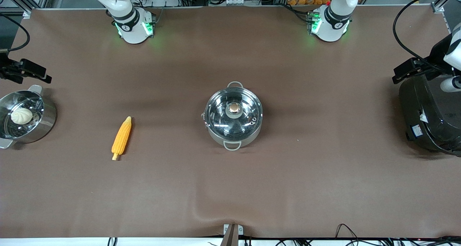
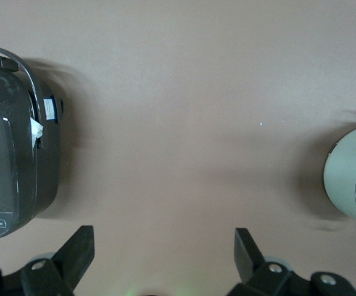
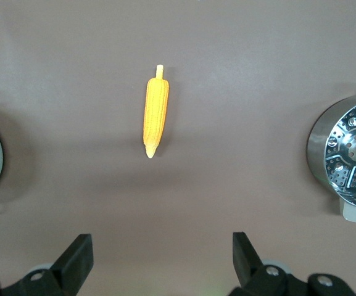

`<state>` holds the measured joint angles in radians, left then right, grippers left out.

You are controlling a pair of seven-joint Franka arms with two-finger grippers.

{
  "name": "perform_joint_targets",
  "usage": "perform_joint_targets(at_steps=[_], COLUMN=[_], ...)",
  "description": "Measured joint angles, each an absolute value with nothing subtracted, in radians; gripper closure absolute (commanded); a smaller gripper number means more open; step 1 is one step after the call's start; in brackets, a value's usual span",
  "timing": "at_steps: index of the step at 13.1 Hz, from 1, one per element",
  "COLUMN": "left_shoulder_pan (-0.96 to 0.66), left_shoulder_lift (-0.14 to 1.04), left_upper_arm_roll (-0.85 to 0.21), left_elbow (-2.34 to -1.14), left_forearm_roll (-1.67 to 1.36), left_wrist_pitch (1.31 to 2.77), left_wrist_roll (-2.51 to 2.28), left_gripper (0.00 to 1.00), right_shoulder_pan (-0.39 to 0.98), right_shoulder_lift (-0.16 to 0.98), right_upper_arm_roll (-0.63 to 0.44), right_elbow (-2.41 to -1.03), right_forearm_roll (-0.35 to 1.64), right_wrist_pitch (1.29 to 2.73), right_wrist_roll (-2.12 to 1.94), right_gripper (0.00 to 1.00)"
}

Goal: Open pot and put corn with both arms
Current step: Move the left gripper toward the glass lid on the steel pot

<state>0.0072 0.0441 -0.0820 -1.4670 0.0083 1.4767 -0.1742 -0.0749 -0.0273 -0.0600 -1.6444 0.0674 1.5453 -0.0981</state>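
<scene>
Front view, corn: one tapered yellow-orange corn cob lies flat on the brown table toward the right arm's end, long axis running near-to-far, pale stub nearest the camera, tip pointing toward the bases.
Front view, pots: one pale green pot at mid-table, glass lid on; one steel steamer pot holding one white bun; one black rice cooker.
Left wrist view: left gripper spread wide, holding nothing, above bare table between cooker and pot.
Right wrist view: right gripper spread wide, holding nothing, over table near the corn.
</scene>
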Motion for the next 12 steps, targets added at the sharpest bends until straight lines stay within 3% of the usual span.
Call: perform_joint_targets(at_steps=[12], left_shoulder_pan=[-0.010], left_shoulder_lift=[0.062], left_upper_arm_roll=[-0.106], left_elbow=[-1.473], left_forearm_roll=[-0.002], left_wrist_pitch=[1.479], left_wrist_roll=[-0.174], left_gripper=[0.00], right_shoulder_pan=[-0.075], right_shoulder_lift=[-0.026], right_upper_arm_roll=[-0.059], right_elbow=[-1.644], right_forearm_roll=[0.068], right_wrist_pitch=[1.545], right_wrist_roll=[-0.098], right_gripper=[0.00])
